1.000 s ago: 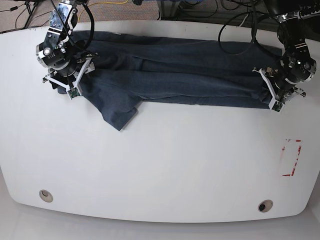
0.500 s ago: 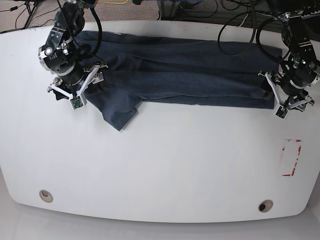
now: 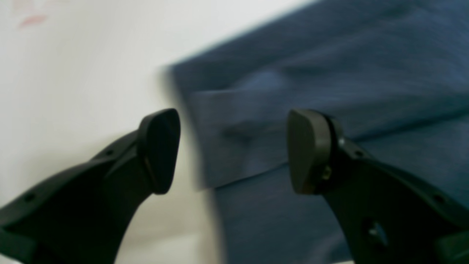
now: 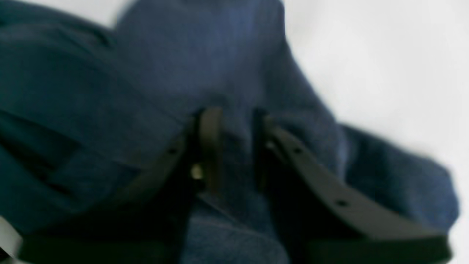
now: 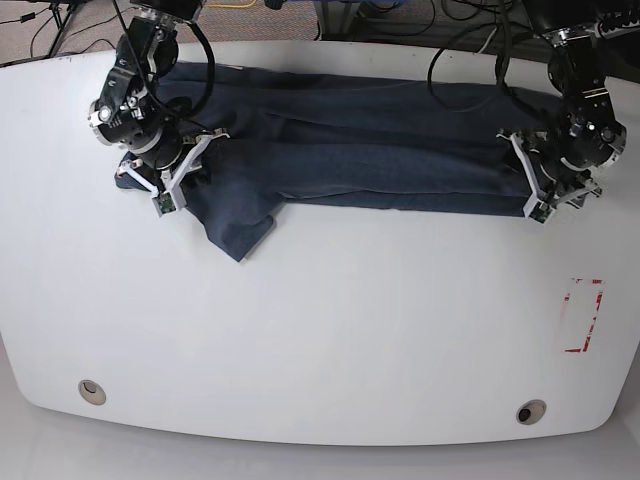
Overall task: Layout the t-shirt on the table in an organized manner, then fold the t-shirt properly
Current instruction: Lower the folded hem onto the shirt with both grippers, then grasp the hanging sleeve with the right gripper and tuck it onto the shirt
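Note:
The dark blue t-shirt (image 5: 370, 150) lies as a long folded band across the back of the white table (image 5: 320, 330), with one sleeve flap poking toward the front at the left. My right gripper (image 5: 162, 198) is at the shirt's left end. In the right wrist view the right gripper (image 4: 236, 143) is still closing over the t-shirt (image 4: 183, 55). My left gripper (image 5: 555, 203) is at the shirt's right end. In the left wrist view the left gripper (image 3: 232, 146) is open and straddles the side edge of the t-shirt (image 3: 329, 73), with nothing held.
A red-outlined rectangle mark (image 5: 583, 315) sits near the right edge. Two round grommet holes (image 5: 92, 391) (image 5: 530, 411) lie along the front edge. Black cables (image 5: 470, 40) hang behind the table's back edge.
The right gripper is closing over the cloth at the shirt's left end. The left gripper has opened wide and shifted a little left and back over the shirt's right end.

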You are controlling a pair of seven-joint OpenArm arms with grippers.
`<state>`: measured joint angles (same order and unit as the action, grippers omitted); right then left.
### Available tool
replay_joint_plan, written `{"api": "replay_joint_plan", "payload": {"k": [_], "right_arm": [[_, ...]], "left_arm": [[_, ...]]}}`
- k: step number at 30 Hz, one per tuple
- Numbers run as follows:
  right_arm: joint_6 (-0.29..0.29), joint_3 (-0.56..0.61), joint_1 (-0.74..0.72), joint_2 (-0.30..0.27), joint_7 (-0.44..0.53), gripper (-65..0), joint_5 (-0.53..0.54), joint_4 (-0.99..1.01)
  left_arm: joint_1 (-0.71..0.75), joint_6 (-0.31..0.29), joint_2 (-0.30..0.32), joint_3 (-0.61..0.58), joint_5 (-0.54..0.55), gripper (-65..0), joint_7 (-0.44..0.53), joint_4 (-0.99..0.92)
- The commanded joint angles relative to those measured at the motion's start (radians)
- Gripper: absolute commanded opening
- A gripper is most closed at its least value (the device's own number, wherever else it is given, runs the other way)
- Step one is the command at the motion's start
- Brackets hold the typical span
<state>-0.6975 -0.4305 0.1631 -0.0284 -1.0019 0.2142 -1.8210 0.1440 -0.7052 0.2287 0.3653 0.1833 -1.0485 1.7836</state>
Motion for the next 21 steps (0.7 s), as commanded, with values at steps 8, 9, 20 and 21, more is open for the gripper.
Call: {"api": "replay_joint_plan", "payload": {"k": [8,9,20,21], "right_arm": [[-0.001,-0.004,-0.009,-0.115,0.162,-56.4,0.020,0.203],[-0.001,-0.004,-0.010,-0.120,0.171,-56.4,0.020,0.215],[-0.001,-0.001,-0.116,-0.229,0.277,-55.6,0.026,0.459],[-0.001,-0.001,-0.125,-0.233,0.280,-55.6,0.026,0.464]], "left_arm": [[-0.013,0.007,-0.010,0.008,-0.009,-22.4,0.095,-0.126],[-0.013,0.007,-0.010,0.008,-0.009,-22.4,0.101,-0.132],[-0.083,0.028,-0.015,0.004,-0.009,-22.4,0.126,-0.270],[-0.093,0.031,-0.015,0.004,-0.009,-22.4,0.126,-0.279]]}}
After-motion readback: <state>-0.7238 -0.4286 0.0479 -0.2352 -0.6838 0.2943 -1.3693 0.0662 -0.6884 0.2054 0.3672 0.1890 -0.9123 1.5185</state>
